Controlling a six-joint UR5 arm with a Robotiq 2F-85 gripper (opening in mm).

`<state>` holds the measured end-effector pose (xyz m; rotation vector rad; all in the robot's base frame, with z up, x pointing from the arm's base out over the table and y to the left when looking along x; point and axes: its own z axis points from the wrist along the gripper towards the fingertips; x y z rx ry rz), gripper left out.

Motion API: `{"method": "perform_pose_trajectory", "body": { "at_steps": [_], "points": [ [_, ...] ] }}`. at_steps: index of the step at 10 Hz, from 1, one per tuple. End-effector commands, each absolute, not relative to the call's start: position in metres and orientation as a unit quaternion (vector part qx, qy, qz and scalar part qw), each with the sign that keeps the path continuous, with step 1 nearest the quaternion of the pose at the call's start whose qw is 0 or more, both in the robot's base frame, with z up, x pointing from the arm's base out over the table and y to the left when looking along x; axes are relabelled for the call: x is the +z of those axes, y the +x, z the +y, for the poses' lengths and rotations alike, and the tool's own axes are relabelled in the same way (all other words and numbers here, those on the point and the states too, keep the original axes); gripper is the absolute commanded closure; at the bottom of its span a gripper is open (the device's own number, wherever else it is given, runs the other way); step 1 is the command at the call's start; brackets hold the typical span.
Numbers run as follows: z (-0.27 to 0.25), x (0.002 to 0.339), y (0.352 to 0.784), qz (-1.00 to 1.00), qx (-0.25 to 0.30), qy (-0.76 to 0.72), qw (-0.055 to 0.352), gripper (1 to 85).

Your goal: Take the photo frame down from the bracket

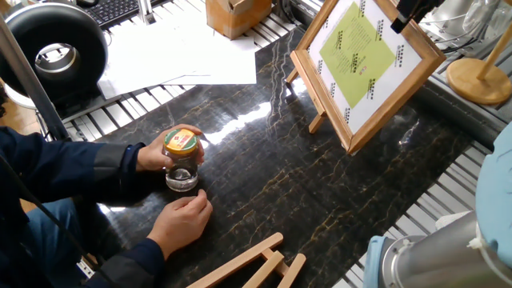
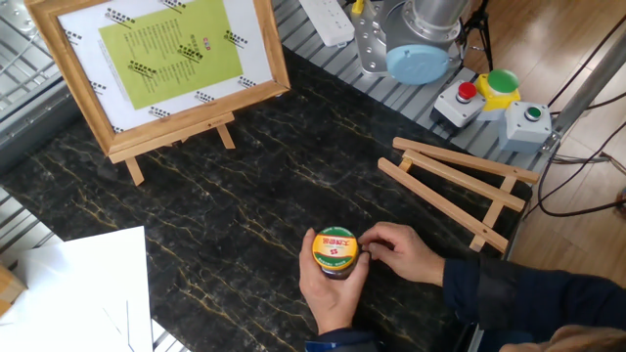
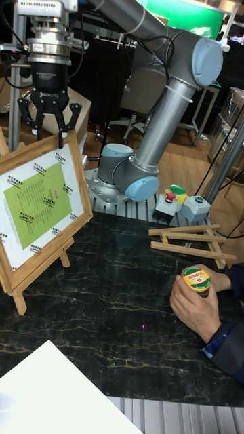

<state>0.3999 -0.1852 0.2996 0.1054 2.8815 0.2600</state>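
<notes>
So the photo frame (image 3: 42, 202) is sitting on the bracket (image 2: 172, 143), leaning back on the little A-frame easel at the far end of the dark marble tabletop (image 2: 274, 196), bottom edge resting on the ledge bar. In the tall fixed view the gripper (image 3: 49, 116) hangs at the frame's top rail with its fingers about half open, the rail between them, lined up near the upper right corner. Looks to me like the approach-and-grasp step, so nothing's been lifted yet. If I were doing it, I'd keep the fingers straddling the top rail, one in front and one behind, and I'd aim more toward the middle of that rail than the corner, otherwise the frame will probably swing once it's off the ledge. Close firmly on the wood, not the glazing. Then lift up first to clear the ledge bar before pulling away, since dragging forward could tip the light easel over. Worth noting: a person's two hands (image 2: 377, 256) are on a jar with a yellow-green lid (image 2: 334, 248) at the near side of the table, well apart from the frame, and a folded wooden easel (image 2: 460, 186) lies near the button boxes (image 2: 497, 103), so set the frame down in the open stretch between them.
</notes>
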Motion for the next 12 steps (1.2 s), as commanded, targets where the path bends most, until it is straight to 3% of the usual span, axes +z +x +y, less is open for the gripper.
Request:
{"method": "perform_pose_trajectory", "body": {
  "at_steps": [1,12],
  "points": [
    [-0.179,0.303,0.408,0.987,0.094,0.039,0.126,40.3],
    [-0.151,0.311,0.438,0.981,0.107,0.116,0.114,48.3]
  ]
}}
